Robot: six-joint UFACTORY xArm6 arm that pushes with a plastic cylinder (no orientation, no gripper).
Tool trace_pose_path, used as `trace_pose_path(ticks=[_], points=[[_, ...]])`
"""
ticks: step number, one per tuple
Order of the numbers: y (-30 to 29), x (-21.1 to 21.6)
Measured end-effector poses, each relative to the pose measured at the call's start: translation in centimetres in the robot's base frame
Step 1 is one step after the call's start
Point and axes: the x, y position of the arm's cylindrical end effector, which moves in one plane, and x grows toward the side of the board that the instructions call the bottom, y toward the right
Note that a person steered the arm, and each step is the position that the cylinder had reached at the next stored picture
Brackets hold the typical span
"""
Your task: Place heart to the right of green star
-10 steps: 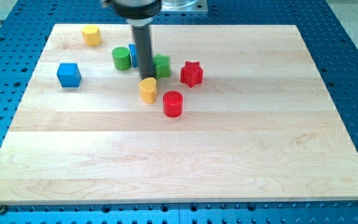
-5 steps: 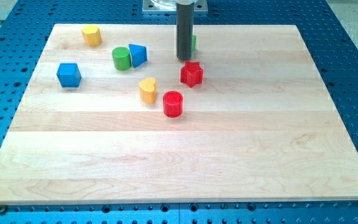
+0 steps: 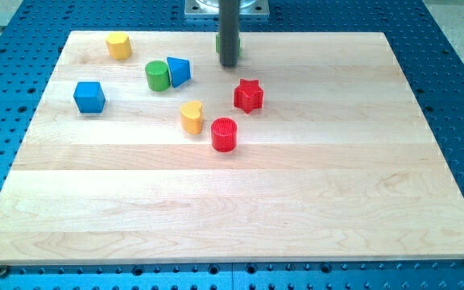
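The yellow heart [image 3: 191, 116] lies flat near the table's middle, just beside the red cylinder, while the green star [image 3: 218, 44] peeks out behind my rod near the view's top edge.

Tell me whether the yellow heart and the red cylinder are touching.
Apart. The camera view shows a strip of bare board between the yellow heart and the red cylinder, which sits to its lower right.

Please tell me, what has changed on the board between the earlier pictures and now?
My tip went from beside the yellow heart toward the view's top, pushing the green star there; the rod now hides most of it. The heart, red star and other blocks stayed.
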Motion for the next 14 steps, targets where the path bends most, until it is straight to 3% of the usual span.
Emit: trace_pose_path(ticks=[2,4,5,8,12,14], points=[[-0.8,5.1],[-2.7,5.9],[-6.6,7.8],[-7.2,7.9],[-8.3,15.9],[-0.5,8.7]])
